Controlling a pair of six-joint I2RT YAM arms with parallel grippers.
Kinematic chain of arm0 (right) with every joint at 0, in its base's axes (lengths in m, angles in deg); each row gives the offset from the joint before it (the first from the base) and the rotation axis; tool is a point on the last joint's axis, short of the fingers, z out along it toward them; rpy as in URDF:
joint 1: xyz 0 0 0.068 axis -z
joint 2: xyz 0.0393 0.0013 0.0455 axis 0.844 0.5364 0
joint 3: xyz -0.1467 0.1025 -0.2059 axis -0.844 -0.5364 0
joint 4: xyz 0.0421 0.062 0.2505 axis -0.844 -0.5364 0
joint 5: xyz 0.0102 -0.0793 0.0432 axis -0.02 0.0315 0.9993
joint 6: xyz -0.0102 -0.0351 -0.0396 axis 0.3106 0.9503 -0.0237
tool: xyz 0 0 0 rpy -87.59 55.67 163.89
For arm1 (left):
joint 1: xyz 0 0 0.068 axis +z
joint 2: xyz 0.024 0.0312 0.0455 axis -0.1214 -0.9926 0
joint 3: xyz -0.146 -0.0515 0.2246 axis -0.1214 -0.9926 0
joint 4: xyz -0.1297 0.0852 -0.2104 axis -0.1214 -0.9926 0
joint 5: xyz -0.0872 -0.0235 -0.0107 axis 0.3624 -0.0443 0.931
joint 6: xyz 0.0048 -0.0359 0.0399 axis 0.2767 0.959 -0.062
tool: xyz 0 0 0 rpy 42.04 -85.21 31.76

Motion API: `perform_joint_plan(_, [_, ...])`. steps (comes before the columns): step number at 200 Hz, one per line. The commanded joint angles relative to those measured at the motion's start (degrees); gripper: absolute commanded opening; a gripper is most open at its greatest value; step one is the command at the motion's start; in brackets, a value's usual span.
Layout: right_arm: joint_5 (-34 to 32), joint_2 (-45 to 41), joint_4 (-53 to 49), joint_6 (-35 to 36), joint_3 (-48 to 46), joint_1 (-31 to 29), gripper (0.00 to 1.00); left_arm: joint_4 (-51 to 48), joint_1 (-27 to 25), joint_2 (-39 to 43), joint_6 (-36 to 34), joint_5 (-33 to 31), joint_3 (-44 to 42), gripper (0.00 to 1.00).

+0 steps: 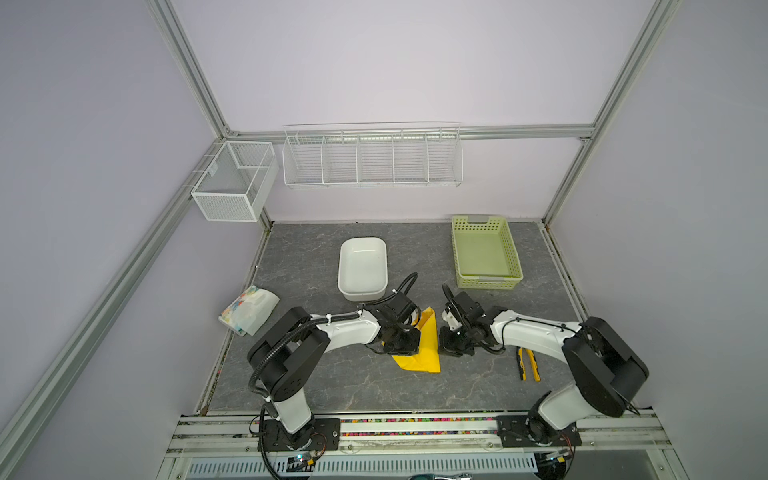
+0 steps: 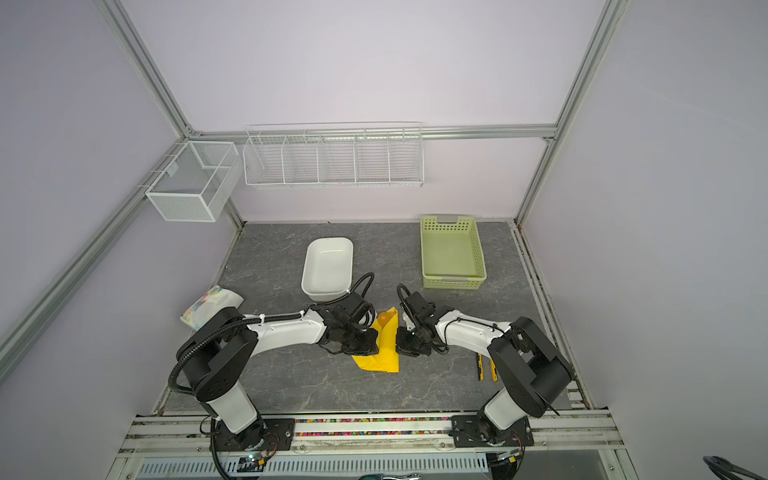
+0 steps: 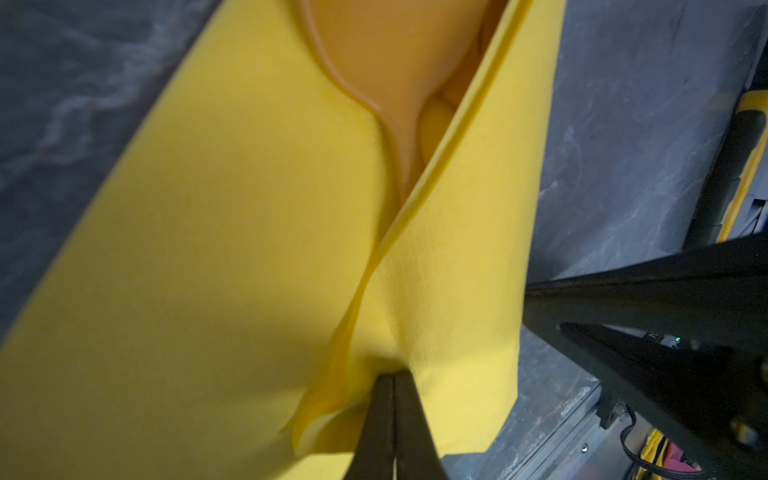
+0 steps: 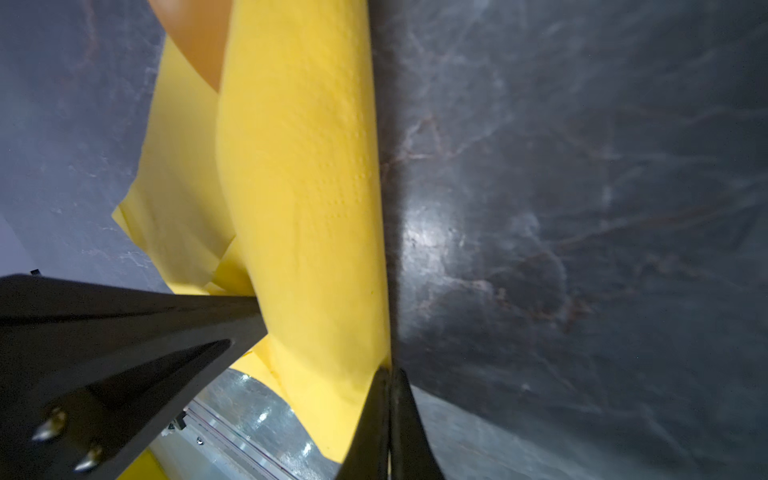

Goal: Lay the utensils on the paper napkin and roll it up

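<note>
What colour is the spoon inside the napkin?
Orange; the spoon shows best in the left wrist view.

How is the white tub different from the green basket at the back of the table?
The white tub has smooth, solid walls and rounded corners; the green basket has perforated walls and squarer corners. The white tub sits near the middle of the table, the green basket toward its right rear corner. Both are open-topped, upright and empty.

Pale lilac walls (image 1: 395,62) (a white wire rack (image 1: 372,162) hung on one) — grey marbled tabletop (image 1: 332,386) below.
</note>
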Motion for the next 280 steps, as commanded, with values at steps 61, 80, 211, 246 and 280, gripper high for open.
perform_joint_plan(61, [2.0, 2.2, 1.7, 1.8, 1.9, 1.1, 0.07, -5.0, 0.2, -1.9, -0.8, -4.1, -2.0, 0.0])
perform_joint_plan(80, [1.9, 3.3, 2.0, 2.1, 1.6, 1.4, 0.07, -4.9, 0.2, -1.9, -0.8, -4.1, -2.0, 0.0])
perform_joint_plan(211, [1.0, 1.6, -1.7, 3.5, 5.3, 1.7, 0.07, -5.0, 0.2, -2.2, -0.9, -3.9, -2.1, 0.0])
perform_joint_plan(246, [0.5, 3.8, -1.6, 3.7, 5.2, 1.9, 0.07, -5.1, 0.2, -2.2, -1.0, -3.9, -2.0, 0.0])
perform_joint_plan(280, [0.8, 6.3, -0.9, 4.3, 4.3, 2.2, 0.07, -5.1, 0.2, -2.1, -0.9, -3.9, -2.0, 0.0])
